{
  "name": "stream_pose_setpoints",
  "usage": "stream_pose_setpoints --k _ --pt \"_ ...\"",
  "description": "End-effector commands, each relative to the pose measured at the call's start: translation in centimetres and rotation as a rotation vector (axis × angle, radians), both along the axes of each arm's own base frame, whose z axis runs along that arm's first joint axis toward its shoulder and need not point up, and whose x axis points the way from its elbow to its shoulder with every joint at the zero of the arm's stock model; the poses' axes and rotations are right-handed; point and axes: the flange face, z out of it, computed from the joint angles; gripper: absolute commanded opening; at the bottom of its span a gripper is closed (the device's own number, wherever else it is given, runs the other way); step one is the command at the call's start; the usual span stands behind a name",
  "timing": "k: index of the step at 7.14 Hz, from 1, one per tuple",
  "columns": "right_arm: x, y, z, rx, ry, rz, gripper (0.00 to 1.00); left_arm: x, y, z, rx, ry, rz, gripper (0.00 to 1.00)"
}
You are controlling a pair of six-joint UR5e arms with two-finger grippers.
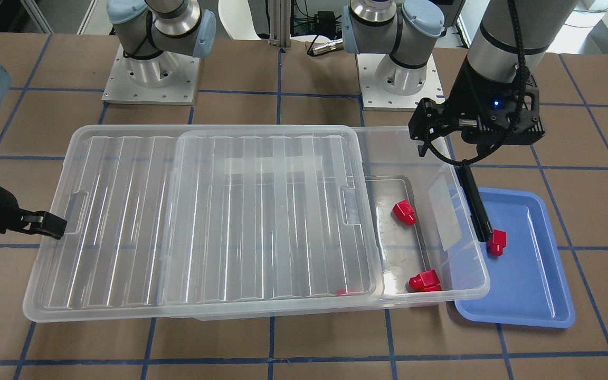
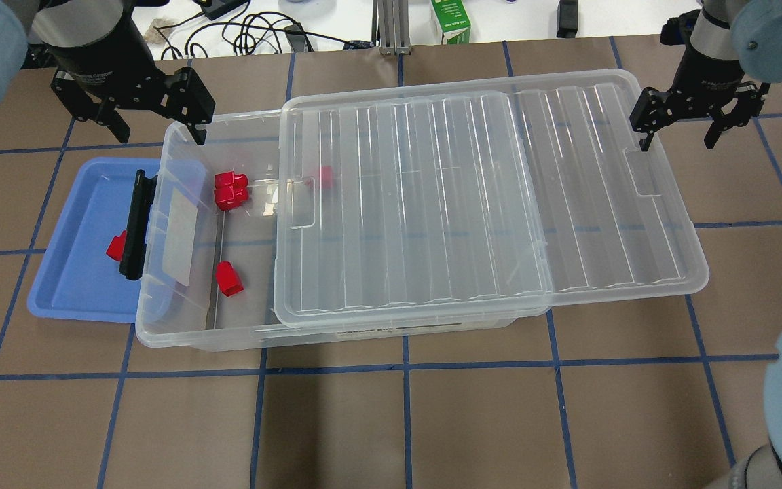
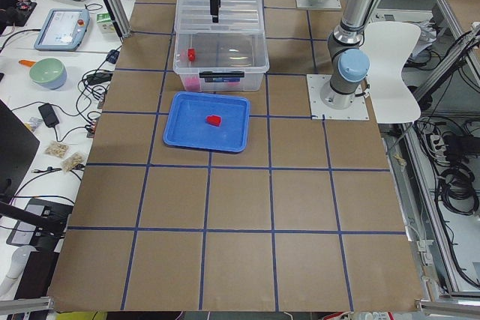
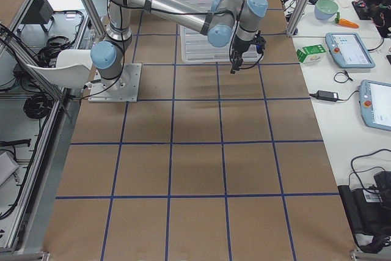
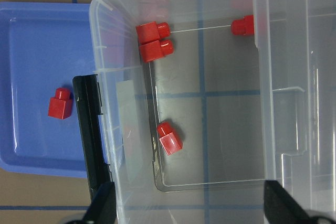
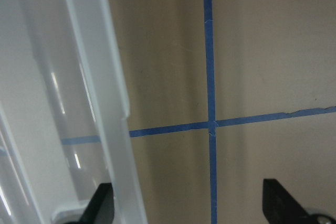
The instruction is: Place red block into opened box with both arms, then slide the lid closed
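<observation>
One red block (image 2: 117, 246) (image 5: 59, 103) lies alone on the blue tray (image 2: 72, 278), just outside the box's left end. The clear box (image 2: 180, 338) stands partly uncovered; its ribbed lid (image 2: 418, 204) is slid toward my right and overhangs that end. Two red blocks (image 2: 231, 189) sit together inside the uncovered part, another (image 2: 230, 278) lies nearer the front, and one more (image 2: 324, 176) shows through the lid. My left gripper (image 2: 159, 130) hangs open and empty above the box's uncovered end. My right gripper (image 2: 679, 136) is open at the lid's far right end, one finger by the rim.
A black latch (image 2: 136, 231) runs along the box's left end wall, between the tray and the blocks inside. Both arm bases (image 1: 151, 79) stand in front of the box. A green carton (image 2: 455, 20) and cables lie beyond the table's back edge.
</observation>
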Motion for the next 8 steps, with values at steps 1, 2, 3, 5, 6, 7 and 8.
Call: stream_pose_setpoints --k 1,2,3,5,6,7,8 --pt "-0.4 0.1 0.1 0.004 0.006 0.017 1.0 3.8 -0.3 -0.1 0.01 0.004 -0.007 1.0" --pt "-0.4 0.0 0.1 0.003 0.008 0.018 1.0 8.4 -0.7 -0.5 0.022 0.007 -0.038 1.0" --pt "-0.4 0.1 0.2 0.001 0.007 0.017 1.0 14.4 -0.9 -1.5 0.043 0.013 0.009 1.0" --pt "-0.2 0.1 1.0 -0.012 0.007 0.015 1.0 23.7 0.3 -5.7 0.125 0.059 -0.059 1.0" --pt "-0.1 -0.1 1.4 -0.02 0.001 0.014 1.0 27.6 0.7 -8.3 0.132 0.073 -0.034 1.0" --pt "0.0 -0.2 1.9 -0.028 0.001 0.017 1.0 30.4 0.4 -11.9 0.121 0.071 -0.058 1.0" --pt "0.4 0.1 3.3 -0.044 0.004 0.022 1.0 32.0 0.3 -15.6 0.13 0.082 -0.077 1.0"
